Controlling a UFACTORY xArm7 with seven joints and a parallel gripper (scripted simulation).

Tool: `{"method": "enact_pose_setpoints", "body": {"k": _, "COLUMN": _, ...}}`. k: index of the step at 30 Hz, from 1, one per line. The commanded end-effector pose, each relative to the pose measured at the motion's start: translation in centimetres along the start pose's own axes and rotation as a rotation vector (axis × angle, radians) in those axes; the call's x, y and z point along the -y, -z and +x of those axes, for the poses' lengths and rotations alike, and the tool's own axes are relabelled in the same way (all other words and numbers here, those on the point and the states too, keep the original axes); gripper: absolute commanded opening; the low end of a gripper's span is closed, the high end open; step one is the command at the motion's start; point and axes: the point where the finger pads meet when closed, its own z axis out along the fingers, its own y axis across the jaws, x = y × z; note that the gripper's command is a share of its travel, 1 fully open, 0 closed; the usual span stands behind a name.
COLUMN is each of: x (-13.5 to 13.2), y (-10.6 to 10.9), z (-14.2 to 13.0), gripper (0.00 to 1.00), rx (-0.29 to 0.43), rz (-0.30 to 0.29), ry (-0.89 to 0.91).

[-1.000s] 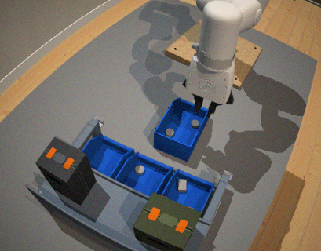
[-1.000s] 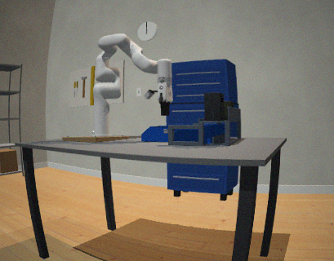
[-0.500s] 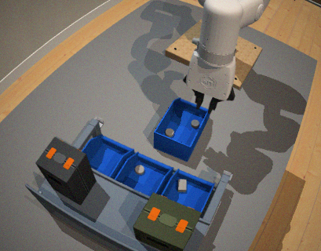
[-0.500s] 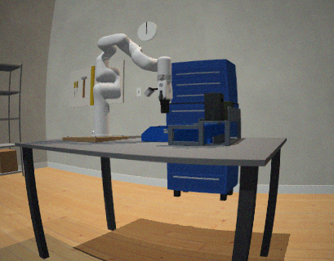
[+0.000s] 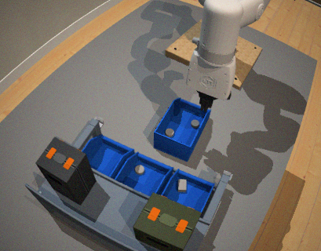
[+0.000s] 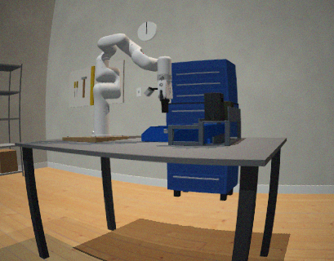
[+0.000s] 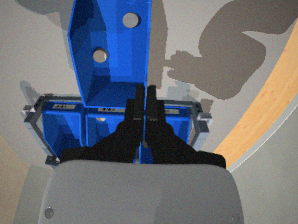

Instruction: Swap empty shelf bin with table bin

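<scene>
Top view: gripper point(image 5: 205, 105) with jaws closed on nothing, above the rear wall of the open bin point(image 5: 182, 129) standing on the counter point(image 5: 111, 86) before the shelf point(image 5: 87, 131). Exterior view: gripper point(image 6: 164, 107) hangs clear above the counter point(image 6: 221, 152). Wrist view: fingers pressed together; empty bin point(image 7: 59, 128) sits leftmost on the shelf.

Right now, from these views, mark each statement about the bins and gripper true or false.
1. The gripper is shut and holds nothing. True.
2. The bin on the table holds two parts. True.
3. All three shelf bins hold a part. False: the left one looks empty; the middle and right each hold one.
4. The gripper is down inside the table bin. False: the exterior view shows it well above.
5. Two closed cases, a dark one and a green one, stand on the shelf. True.
</scene>
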Motion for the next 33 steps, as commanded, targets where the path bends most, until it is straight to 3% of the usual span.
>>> {"method": "enact_pose_setpoints", "body": {"k": 1, "x": 0.0, "y": 0.1, "z": -0.1, "gripper": 0.00, "rx": 0.004, "rz": 0.000, "ry": 0.000}}
{"method": "enact_pose_setpoints", "body": {"k": 20, "x": 0.2, "y": 0.3, "z": -0.5, "gripper": 0.00, "rx": 0.001, "rz": -0.002, "ry": -0.035}}
{"method": "enact_pose_setpoints", "body": {"k": 33, "x": 3.6, "y": 1.5, "z": -5.0, "gripper": 0.00, "rx": -0.017, "rz": -0.018, "ry": -0.498}}
